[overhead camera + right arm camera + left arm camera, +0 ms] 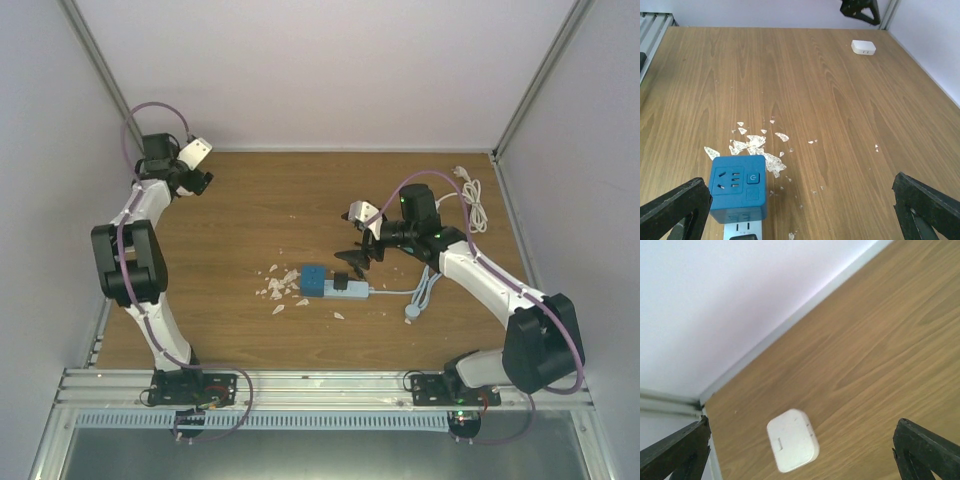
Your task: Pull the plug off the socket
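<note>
Both jaws stand released — the white plug (792, 447) lies on the table (880, 340) (far-left corner).

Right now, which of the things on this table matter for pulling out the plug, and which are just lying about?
Part of the job:
- white plug, lying loose near the far corner
- blue cube socket
- power strip under the cube

Just lying about:
- white scraps scattered beside the cube
- coiled white cable at the table's far right edge
</note>
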{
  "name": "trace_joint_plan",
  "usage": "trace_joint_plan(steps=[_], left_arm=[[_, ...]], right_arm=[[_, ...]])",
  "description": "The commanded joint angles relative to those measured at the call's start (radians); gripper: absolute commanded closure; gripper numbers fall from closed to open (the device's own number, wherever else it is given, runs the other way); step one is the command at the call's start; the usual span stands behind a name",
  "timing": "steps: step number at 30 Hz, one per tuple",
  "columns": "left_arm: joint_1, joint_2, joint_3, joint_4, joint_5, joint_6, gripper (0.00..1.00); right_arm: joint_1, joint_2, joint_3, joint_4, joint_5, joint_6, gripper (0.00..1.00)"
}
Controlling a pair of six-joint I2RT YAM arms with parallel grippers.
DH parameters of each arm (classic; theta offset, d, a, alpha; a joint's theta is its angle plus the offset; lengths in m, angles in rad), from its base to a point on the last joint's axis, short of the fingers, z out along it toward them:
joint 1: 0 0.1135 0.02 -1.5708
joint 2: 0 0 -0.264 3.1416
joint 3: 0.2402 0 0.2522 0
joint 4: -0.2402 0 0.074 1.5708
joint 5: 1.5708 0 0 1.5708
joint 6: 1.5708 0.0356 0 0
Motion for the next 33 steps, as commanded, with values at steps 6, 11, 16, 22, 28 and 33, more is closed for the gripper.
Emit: trace_joint_plan(steps=[6,11,16,22,28,33], left_arm=[[-0.008,-0.206,-0.084,-0.101,0.357,-0.076,0.01],[-0.01,-0.324,-0.152,-0.115,0.635,-0.116,0.01],[-0.098,-0.364,-0.13,-0.331,0.76,0.033,0.01],[-0.3,-0.46,-0.326,-0.338,0.725,0.159,0.01],[-0.46,-0.485,-0.448,-0.334,0.7,0.223,0.01],[-0.513,-0.45,-0.497,-0.352,0.694,0.261,0.01]], right_arm=[[-0.009,-0.041,-0.029,-0.106,0.021,-0.156,0.0],[-0.009,-0.077,-0.111,-0.095,0.03,-0.215,0.0],[-0.009,-0.103,-0.175,-0.09,0.013,-0.298,0.0],[-0.008,0.005,-0.152,-0.158,-0.008,-0.357,0.0],[0.007,0.067,-0.154,-0.118,0.0,-0.337,0.0],[0.031,0.087,-0.176,-0.054,0.028,-0.305,0.05]])
